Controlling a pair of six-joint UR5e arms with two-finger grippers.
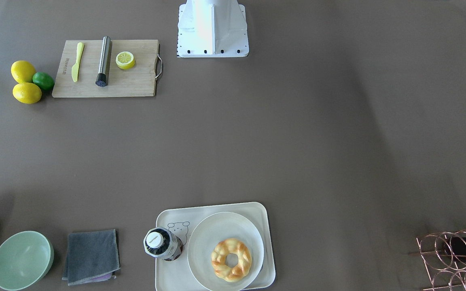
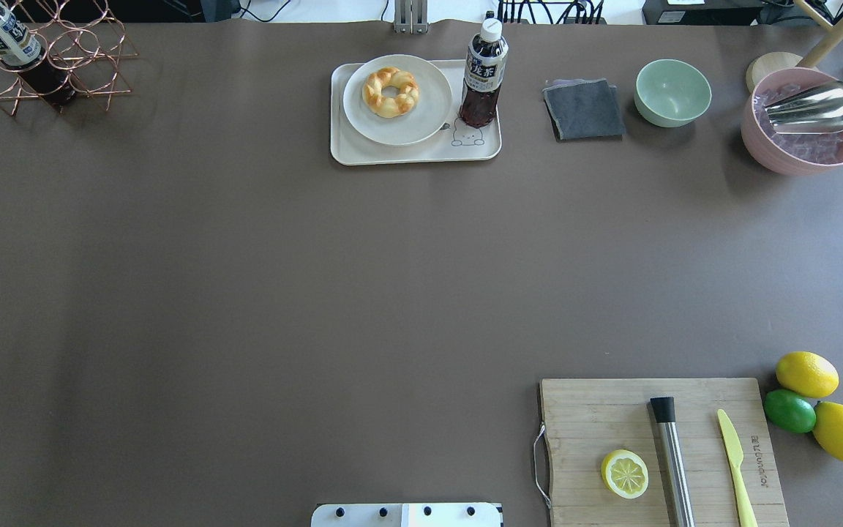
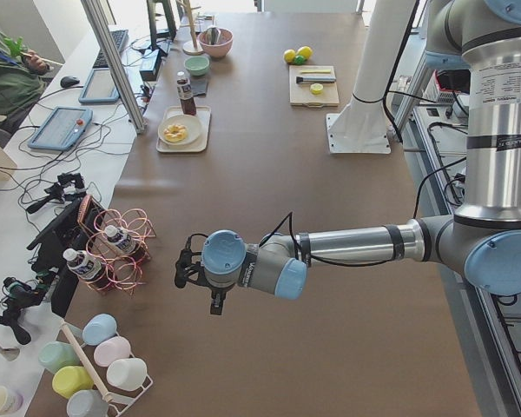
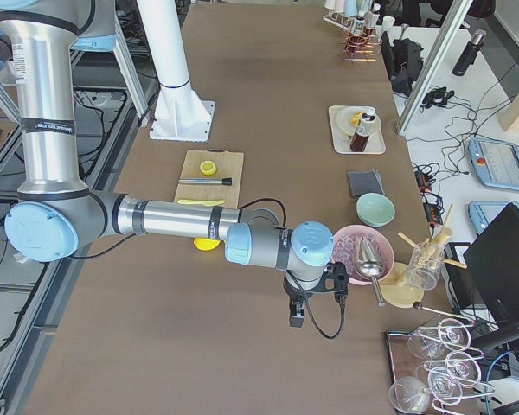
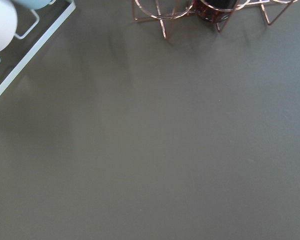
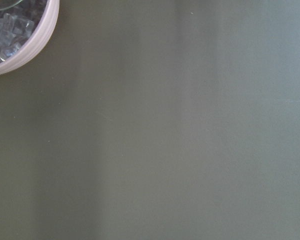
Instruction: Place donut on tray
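The donut (image 1: 231,258) is a golden-brown braided ring that lies on a round white plate (image 1: 217,230), which stands on the cream tray (image 1: 257,208) with the bear drawing. It also shows in the overhead view (image 2: 391,91) on the tray (image 2: 407,152). My left gripper (image 3: 184,268) shows only in the exterior left view, far from the tray, near the copper rack; it is open. My right gripper (image 4: 339,284) shows only in the exterior right view, beside the pink bowl; it is open. Neither gripper's fingers show in the wrist views.
A dark drink bottle (image 2: 481,77) stands on the tray's corner. A grey cloth (image 2: 584,110), green bowl (image 2: 672,91) and pink ice bowl with a scoop (image 2: 806,121) lie to its right. A copper bottle rack (image 2: 41,62) stands far left. A cutting board (image 2: 663,450) holds a lemon half, a steel tube and a knife.
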